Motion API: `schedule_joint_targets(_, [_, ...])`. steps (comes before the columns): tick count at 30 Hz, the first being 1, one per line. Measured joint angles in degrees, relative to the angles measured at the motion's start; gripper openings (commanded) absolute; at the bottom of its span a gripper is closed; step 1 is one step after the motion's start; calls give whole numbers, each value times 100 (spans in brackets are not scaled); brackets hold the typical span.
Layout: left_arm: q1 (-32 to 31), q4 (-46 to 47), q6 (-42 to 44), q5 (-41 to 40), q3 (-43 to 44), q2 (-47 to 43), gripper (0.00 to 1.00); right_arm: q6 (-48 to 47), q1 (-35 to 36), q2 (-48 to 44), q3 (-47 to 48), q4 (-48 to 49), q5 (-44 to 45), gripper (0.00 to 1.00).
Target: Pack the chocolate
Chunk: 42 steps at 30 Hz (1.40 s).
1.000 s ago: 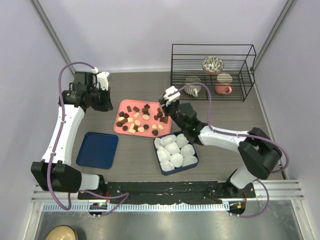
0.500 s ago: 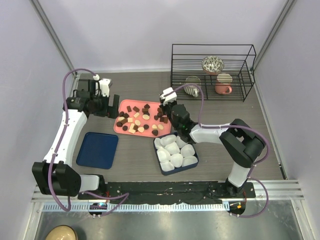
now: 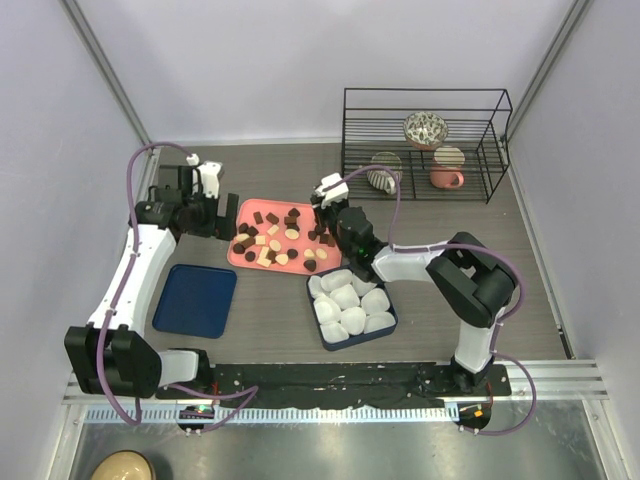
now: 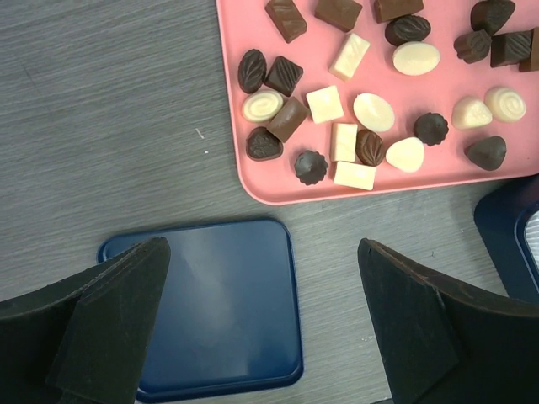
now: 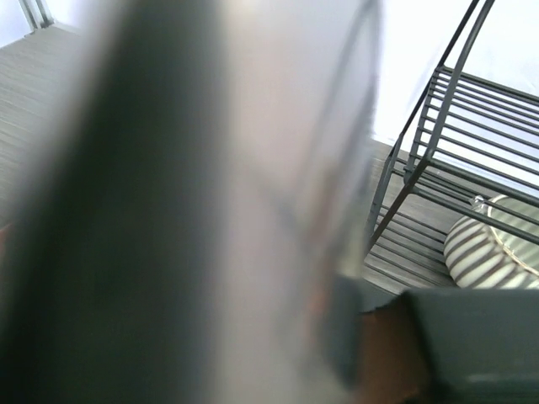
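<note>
The chocolate (image 3: 276, 238) lies in several dark, mid-brown and cream pieces on a pink tray (image 3: 252, 211). In the left wrist view the chocolate (image 4: 341, 109) fills the upper part, on the pink tray (image 4: 237, 34). My left gripper (image 3: 226, 214) hangs open by the tray's left edge, and in its wrist view the left gripper (image 4: 262, 252) has nothing between its fingers. My right gripper (image 3: 322, 213) is over the tray's right end. Its wrist view is blurred, but a dark finger shows at the lower right.
A navy box (image 3: 391, 322) of white paper cups (image 3: 350, 303) sits in front of the tray. A navy lid (image 3: 195, 299) lies at the left, seen as the lid (image 4: 202, 311) below my left fingers. A wire rack (image 3: 425, 146) with bowls and a mug stands back right.
My left gripper has opened and moved down a little. The right arm has folded in, with its wrist shifted slightly left over the tray's right end.
</note>
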Motion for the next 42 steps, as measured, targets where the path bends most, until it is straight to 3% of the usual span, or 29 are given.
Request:
schedule_joint_targets(6, [0,103,33,-72,-96,-107,99,13,-2,173,125,22,2,44])
schedule_joint_targets(10, [2,144,94,-122,-168,-164,99,85,-24,227,175,35,0,59])
schedule_joint_targets(15, [4,170,131,-164,-227,-208,99,127,-35,286,205,37,-2,60])
schedule_joint_targets(20, [4,208,140,-212,-254,-210,99,192,-81,326,205,35,-2,57])
schedule_joint_targets(26, [4,251,153,-275,-348,-225,98,332,-142,361,205,7,-7,46])
schedule_joint_targets(42, [4,282,262,-337,-426,-267,97,629,-173,361,116,-142,-4,42])
